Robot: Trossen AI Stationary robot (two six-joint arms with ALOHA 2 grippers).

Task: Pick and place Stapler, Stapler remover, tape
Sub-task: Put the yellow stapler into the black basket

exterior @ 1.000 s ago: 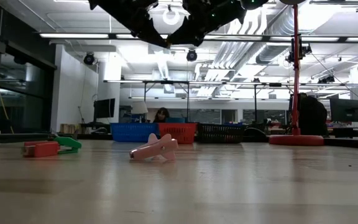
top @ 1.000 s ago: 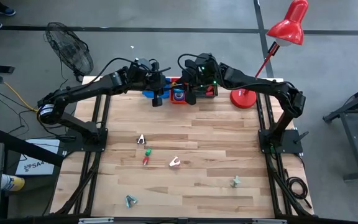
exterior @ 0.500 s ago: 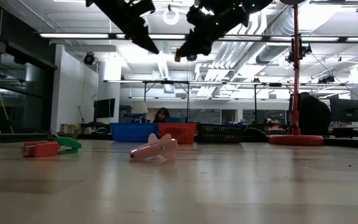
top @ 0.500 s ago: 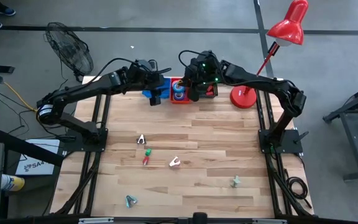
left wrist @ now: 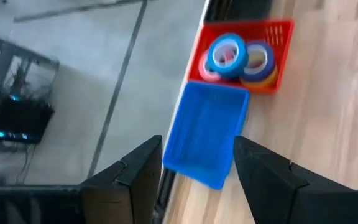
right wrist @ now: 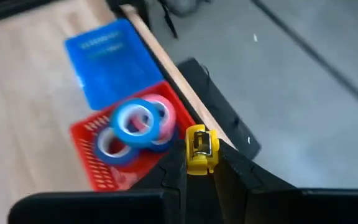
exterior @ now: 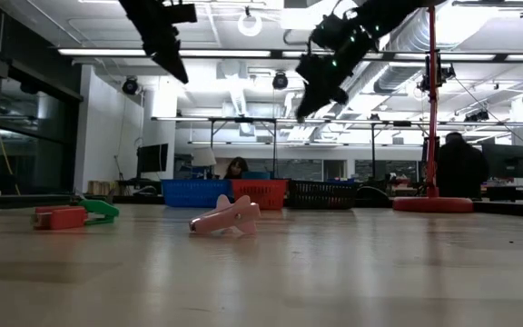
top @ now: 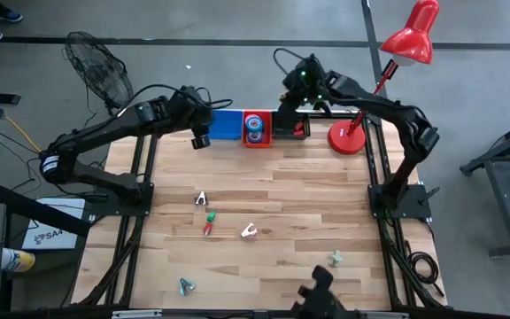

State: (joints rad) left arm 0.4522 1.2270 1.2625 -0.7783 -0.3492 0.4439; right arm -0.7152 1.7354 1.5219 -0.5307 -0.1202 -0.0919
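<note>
We see a wooden table (top: 308,190) carrying blue (top: 226,126), red (top: 257,129) and black baskets (top: 290,126) beside a red lamp (top: 348,140), with small staple removers (top: 249,231) scattered nearer the table's middle.

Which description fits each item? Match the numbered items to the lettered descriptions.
Items:
1. red basket
2. left end effector
3. right end effector
4. red lamp

Descriptions:
A. shut on a small yellow object
B. holds tape rolls
C. open, holding nothing
D. stands on the table beside the black basket

Pairs: 1-B, 2-C, 3-A, 4-D
</note>
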